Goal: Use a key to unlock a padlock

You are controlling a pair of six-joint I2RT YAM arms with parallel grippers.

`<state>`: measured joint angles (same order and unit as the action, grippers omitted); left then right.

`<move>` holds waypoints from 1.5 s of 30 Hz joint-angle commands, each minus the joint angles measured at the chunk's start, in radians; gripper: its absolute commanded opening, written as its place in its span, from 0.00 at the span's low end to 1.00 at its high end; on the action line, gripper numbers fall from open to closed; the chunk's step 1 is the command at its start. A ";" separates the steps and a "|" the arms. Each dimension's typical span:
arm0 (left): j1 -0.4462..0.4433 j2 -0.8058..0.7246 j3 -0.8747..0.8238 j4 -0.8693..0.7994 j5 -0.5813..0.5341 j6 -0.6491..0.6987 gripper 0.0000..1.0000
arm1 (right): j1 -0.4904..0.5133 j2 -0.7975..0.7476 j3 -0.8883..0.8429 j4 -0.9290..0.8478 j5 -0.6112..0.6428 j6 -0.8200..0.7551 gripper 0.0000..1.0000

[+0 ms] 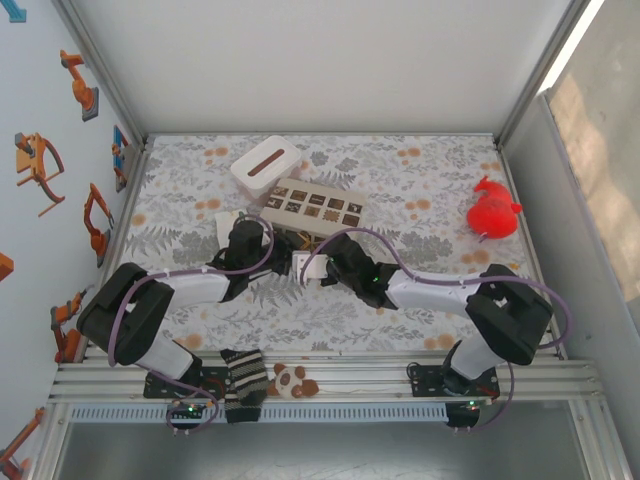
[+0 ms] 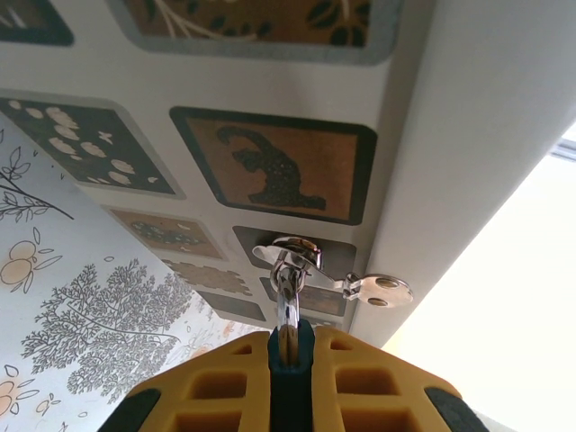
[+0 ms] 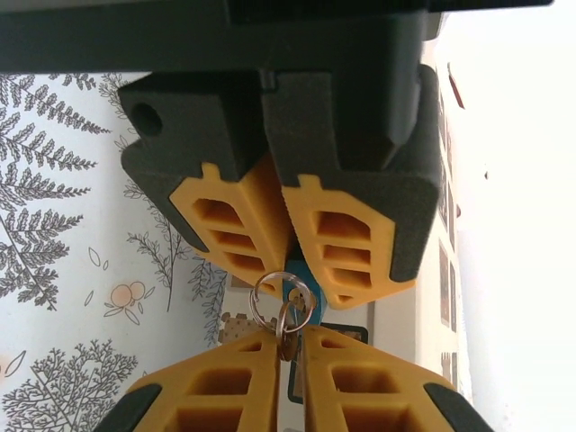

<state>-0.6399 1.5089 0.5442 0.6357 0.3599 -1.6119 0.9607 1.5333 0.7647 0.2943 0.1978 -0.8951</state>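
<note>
The padlock, seemingly the brassy sliver edged in blue, sits pinched in the clamped left gripper, whose tips face the right gripper, closed on the key ring, near the beige compartment box on the floral table.

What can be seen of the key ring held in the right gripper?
The key ring is a thin loop of shiny silver metal, seemingly steel. It is held in the right gripper; the left gripper has its jaws shut on the padlock. A flat silver tab with holes is part of the latch on the box.
</note>
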 commanded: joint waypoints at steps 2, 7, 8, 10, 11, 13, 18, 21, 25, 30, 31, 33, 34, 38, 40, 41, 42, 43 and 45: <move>-0.001 -0.001 0.034 0.054 0.025 0.002 0.00 | 0.007 0.027 0.042 0.029 -0.002 0.005 0.10; -0.003 0.006 0.036 0.064 0.027 -0.004 0.00 | 0.008 0.046 0.042 0.054 0.016 0.005 0.02; -0.004 0.009 0.037 0.068 0.028 -0.006 0.00 | 0.008 0.049 0.042 0.057 0.019 0.005 0.01; -0.009 0.017 0.037 0.087 0.028 -0.017 0.00 | 0.010 0.062 0.044 0.065 0.030 0.005 0.00; -0.010 0.022 0.039 0.097 0.030 -0.023 0.00 | 0.010 0.070 0.044 0.075 0.038 0.005 0.00; -0.015 0.032 0.043 0.115 0.031 -0.032 0.00 | 0.014 0.091 0.037 0.111 0.061 0.005 0.00; -0.027 0.053 0.054 0.134 0.035 -0.044 0.00 | 0.027 0.151 0.009 0.252 0.135 -0.010 0.00; -0.032 0.062 0.054 0.144 0.033 -0.046 0.00 | 0.028 0.155 0.006 0.282 0.130 0.035 0.00; -0.033 0.061 0.048 0.144 0.024 -0.045 0.00 | 0.029 0.113 0.021 0.214 0.092 0.199 0.00; -0.038 0.065 0.045 0.148 0.019 -0.047 0.00 | 0.028 0.081 -0.004 0.221 0.051 0.453 0.00; -0.038 0.067 0.043 0.152 0.018 -0.048 0.00 | 0.027 0.076 -0.010 0.227 0.042 0.500 0.00; -0.038 0.071 0.041 0.155 0.017 -0.052 0.00 | 0.028 0.076 -0.019 0.239 0.039 0.593 0.00; -0.038 0.072 0.039 0.156 0.016 -0.051 0.00 | 0.027 0.075 -0.022 0.242 0.035 0.629 0.00; -0.041 0.073 0.037 0.156 0.007 -0.050 0.00 | 0.027 0.083 -0.027 0.264 0.033 0.800 0.00; -0.043 0.073 0.036 0.154 0.004 -0.048 0.00 | 0.027 0.088 -0.037 0.296 0.026 0.872 0.00; -0.044 0.074 0.036 0.153 0.003 -0.048 0.00 | 0.026 0.091 -0.041 0.312 0.024 0.910 0.00; -0.046 0.073 0.036 0.151 0.002 -0.048 0.00 | 0.027 0.097 -0.047 0.333 0.014 0.937 0.00; -0.046 0.075 0.034 0.151 0.001 -0.048 0.00 | 0.027 0.102 -0.052 0.349 0.005 0.957 0.00; -0.046 0.074 0.033 0.154 0.001 -0.048 0.00 | 0.028 0.108 -0.063 0.359 -0.002 0.947 0.00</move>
<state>-0.6495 1.5818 0.5495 0.6991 0.2867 -1.6638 0.9794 1.6356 0.7040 0.5144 0.2771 -0.0685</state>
